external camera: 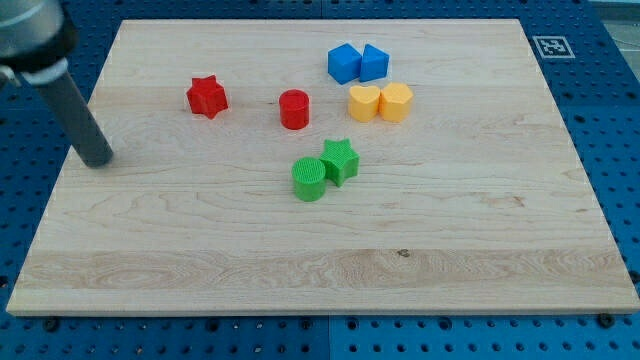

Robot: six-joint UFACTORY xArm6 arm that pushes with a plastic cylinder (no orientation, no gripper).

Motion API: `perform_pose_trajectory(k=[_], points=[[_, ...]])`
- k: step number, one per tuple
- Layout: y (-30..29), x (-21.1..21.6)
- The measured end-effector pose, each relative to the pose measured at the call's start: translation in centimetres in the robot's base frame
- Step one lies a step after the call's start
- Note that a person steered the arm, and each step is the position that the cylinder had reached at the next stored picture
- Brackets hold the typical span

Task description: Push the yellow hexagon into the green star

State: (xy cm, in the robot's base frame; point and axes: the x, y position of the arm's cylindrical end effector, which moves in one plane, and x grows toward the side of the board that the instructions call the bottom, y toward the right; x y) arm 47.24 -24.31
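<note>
Showed a pale wooden counter (200, 260) from above, edged by blue pegboard (620, 130). Carried no gripper at all, only a dark rod; so nothing to open, close or hold. Had my tip (97, 160) resting near the counter's nine o'clock edge, well apart from every block.

Held the yellow hexagon (396, 102) toward one o'clock of the counter's middle, touching a yellow heart (364, 103) at its nine o'clock. Placed two blue blocks (357, 63), touching each other, just at twelve o'clock of the yellow pair. Set the green star (340, 160) near the middle, at about seven o'clock of the hexagon, touching a green cylinder (309, 179) at its own eight o'clock. Kept a red cylinder (294, 109) and a red star (207, 97) further toward nine o'clock.

Appeared to be the approach step, hexagon not yet contacted. Would probably call for circling round to the hexagon's one o'clock side, then pushing toward seven o'clock. Risked dragging the heart along.
</note>
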Motion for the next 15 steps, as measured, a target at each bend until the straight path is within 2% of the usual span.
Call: perform_pose_trajectory(k=[2, 3, 4, 5, 6, 7, 8, 9, 10, 12, 13, 15], points=[[9.8, 3.9], [18.5, 6.6], [30.6, 7.7], [43.1, 2.8], [46.8, -6.4], [45.1, -12.8], [40.0, -14.5], [35.3, -14.3], [33.0, -13.1], [32.9, -8.3], [32.9, -8.6], [32.9, -4.2]])
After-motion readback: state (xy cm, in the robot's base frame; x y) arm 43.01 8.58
